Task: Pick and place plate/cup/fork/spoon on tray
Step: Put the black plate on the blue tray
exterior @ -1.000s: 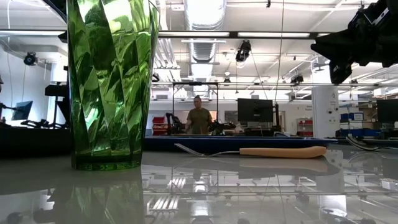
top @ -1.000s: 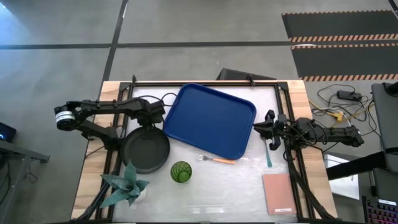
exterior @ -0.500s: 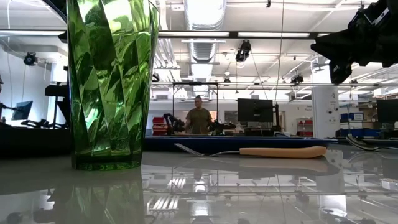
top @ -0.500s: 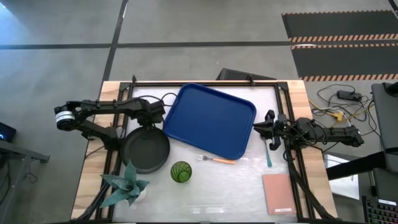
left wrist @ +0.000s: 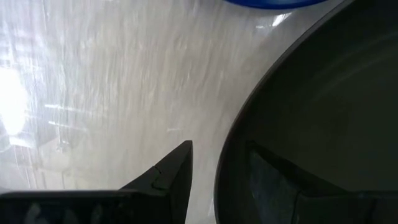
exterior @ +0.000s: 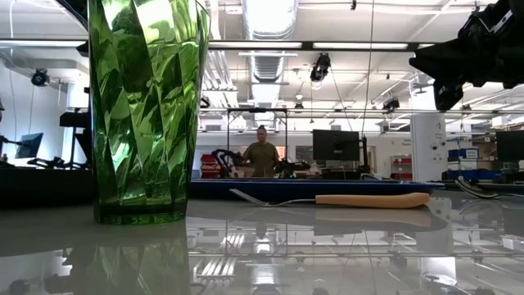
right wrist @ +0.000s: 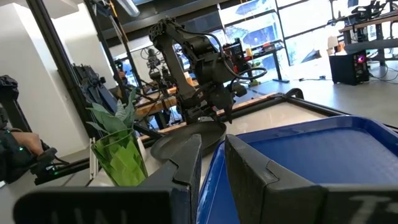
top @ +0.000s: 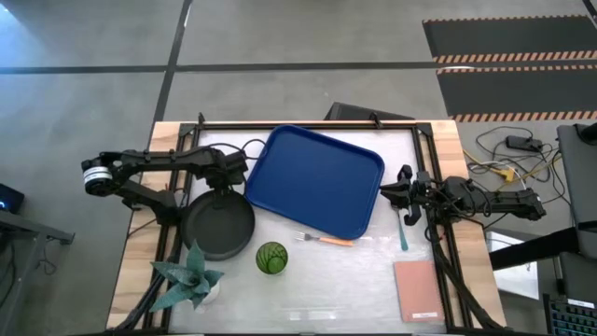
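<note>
The dark plate [top: 219, 227] lies flat on the table at the left, and in the left wrist view [left wrist: 323, 112] it fills the picture's right part. My left gripper [top: 227, 184] is open over the plate's far rim [left wrist: 229, 163], one finger outside and one inside it, with bare table showing beside the outer finger. The blue tray [top: 320, 180] lies flat at the middle far side. The green cup [top: 271, 258] stands upright near the front. The orange-handled fork [top: 328, 240] lies by the tray's near edge. The teal spoon [top: 403, 230] lies at the right. My right gripper [top: 399, 193] hovers at the spoon's far end, slightly open and empty.
A pale teal spiky plant [top: 189, 278] stands at the near left, close to the plate. A pink pad [top: 420, 291] lies at the near right. A dark table frame [top: 308, 122] runs along the far edge. A person [exterior: 262, 156] stands in the room beyond the table.
</note>
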Controlling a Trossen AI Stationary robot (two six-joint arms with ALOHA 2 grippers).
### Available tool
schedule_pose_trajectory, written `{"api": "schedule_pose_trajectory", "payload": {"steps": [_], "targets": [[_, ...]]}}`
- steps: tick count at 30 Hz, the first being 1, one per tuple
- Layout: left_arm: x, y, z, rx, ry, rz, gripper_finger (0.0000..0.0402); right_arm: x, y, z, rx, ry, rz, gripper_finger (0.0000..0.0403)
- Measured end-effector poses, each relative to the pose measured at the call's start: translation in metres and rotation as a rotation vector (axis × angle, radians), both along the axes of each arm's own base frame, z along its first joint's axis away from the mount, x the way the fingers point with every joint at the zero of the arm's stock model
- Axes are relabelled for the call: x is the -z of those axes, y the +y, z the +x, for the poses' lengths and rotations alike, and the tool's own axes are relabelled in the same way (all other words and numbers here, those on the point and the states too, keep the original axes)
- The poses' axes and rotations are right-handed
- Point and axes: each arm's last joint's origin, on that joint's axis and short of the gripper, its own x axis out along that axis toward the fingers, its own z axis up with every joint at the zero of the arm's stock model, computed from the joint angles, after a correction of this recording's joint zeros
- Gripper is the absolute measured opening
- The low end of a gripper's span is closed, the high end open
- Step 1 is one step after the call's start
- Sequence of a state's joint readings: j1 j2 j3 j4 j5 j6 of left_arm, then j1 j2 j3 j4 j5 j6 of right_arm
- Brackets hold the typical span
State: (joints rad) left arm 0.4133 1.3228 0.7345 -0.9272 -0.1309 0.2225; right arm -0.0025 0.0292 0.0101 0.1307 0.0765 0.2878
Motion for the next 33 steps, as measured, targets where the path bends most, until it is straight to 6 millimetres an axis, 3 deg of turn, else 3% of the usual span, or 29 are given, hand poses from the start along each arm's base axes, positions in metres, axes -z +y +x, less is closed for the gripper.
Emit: {"api": "schedule_pose_trajectory", "payload": {"steps": [23,33], "targets": [[0.0002,0.0005,-0.0002,-0.008,0.005,0.018,0.0129,-0.0001,0.0,0.0,0.0,-0.001,0.0,0.006],[0.0002,0.0004,-0.0002,-0.007,0.004,0.013,0.0192,-0.0001,0.0,0.0,0.0,-0.001,0.0,0.006]]}}
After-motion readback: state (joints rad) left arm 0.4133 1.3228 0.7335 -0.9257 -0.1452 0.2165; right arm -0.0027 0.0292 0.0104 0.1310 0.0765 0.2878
